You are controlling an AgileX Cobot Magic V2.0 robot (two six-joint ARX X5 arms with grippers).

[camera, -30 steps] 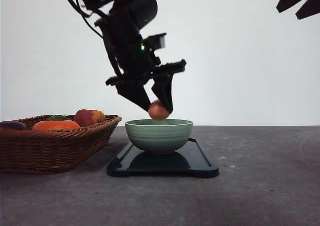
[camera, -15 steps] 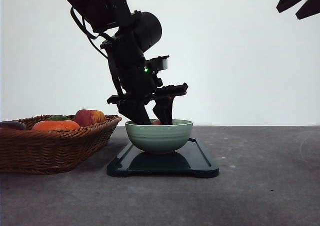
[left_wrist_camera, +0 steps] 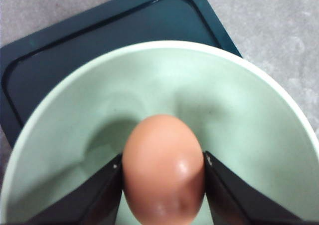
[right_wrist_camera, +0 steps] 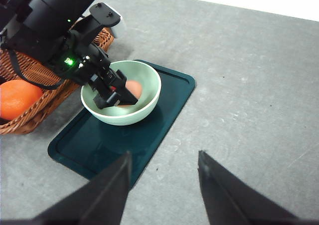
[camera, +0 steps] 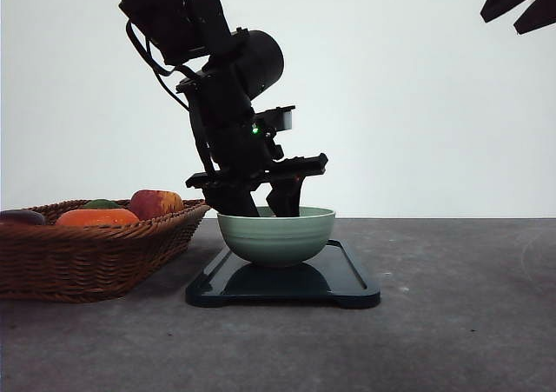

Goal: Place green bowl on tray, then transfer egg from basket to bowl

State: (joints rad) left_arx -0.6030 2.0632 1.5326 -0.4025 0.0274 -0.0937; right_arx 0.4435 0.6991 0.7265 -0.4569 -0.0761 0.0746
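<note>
The pale green bowl (camera: 276,235) stands on the dark tray (camera: 347,279) in the middle of the table. My left gripper (camera: 265,209) reaches down into the bowl, shut on the brown egg (left_wrist_camera: 163,167), which is low inside the bowl (left_wrist_camera: 234,115). From the right wrist view the egg (right_wrist_camera: 133,89) shows inside the bowl (right_wrist_camera: 144,75) between the left fingers. The wicker basket (camera: 87,257) sits left of the tray. My right gripper (right_wrist_camera: 164,185) hangs open high above the table, to the right of the tray (right_wrist_camera: 164,115), with nothing between its fingers.
The basket holds an orange fruit (camera: 95,217), a red apple (camera: 155,203) and other produce. The grey tabletop (camera: 460,305) stretches right of the tray. A white wall stands behind.
My left gripper has lowered with the egg from just above the bowl's rim down into the bowl. The right arm has not moved.
</note>
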